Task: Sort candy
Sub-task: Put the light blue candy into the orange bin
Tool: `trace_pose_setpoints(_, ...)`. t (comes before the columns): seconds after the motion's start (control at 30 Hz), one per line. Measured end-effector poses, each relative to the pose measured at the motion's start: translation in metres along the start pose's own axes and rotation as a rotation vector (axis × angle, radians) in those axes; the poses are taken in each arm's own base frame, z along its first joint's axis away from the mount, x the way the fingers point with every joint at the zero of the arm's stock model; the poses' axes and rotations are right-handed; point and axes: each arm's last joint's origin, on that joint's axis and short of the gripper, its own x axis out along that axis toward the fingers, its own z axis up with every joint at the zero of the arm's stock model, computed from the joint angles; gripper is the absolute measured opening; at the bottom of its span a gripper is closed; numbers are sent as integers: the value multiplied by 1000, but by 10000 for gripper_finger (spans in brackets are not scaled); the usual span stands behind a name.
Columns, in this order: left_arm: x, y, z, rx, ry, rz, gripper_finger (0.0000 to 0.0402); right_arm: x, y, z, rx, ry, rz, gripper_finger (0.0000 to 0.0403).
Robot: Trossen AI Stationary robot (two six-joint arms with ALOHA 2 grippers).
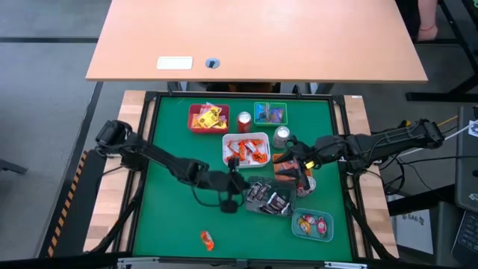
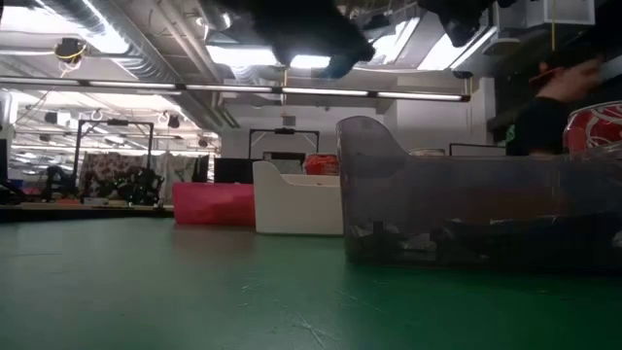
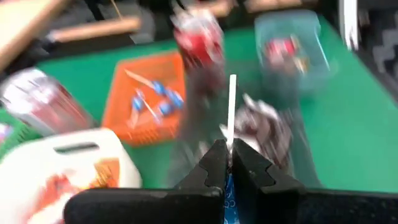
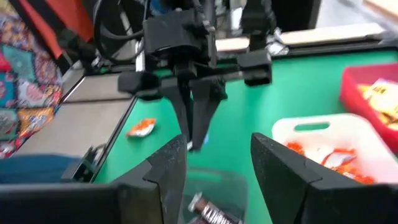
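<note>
Gripping a blue-wrapped lollipop with the left gripper, mid-sort.

Its jaws are clamped on the white stick, its end poking up, above the clear tray of dark candy. The right gripper hangs nearby with fingers spread, holding nothing. Blue sweets lie in the orange tray just beyond, so the next move likely calls for carrying the lollipop there and letting go. One orange candy sits loose on the mat.

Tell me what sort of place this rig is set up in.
Probably an open lab or workshop: exposed ceiling ducts and strip lights overhead, a wooden desk beside the green table, and loose cables on the floor.
</note>
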Motion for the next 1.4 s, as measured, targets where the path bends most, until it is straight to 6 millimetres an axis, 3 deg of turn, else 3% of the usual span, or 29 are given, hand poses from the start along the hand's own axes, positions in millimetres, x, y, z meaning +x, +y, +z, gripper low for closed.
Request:
trace_pose_setpoints(0.37, 4, 34, 33, -146, -323, 72, 0, 7, 1, 11, -4, -134, -22, 179)
trace_pose_setpoints(1.0, -4, 43, 53, -215, -544, 81, 0, 13, 2, 18, -91, -219, -16, 176)
trace_pose_setpoints(1.17, -4, 42, 53, -215, -544, 81, 0, 12, 2, 20, -111, -246, -14, 144)
trace_pose_setpoints(1.4, -4, 43, 53, -215, -544, 81, 0, 12, 2, 20, -136, -245, -9, 62)
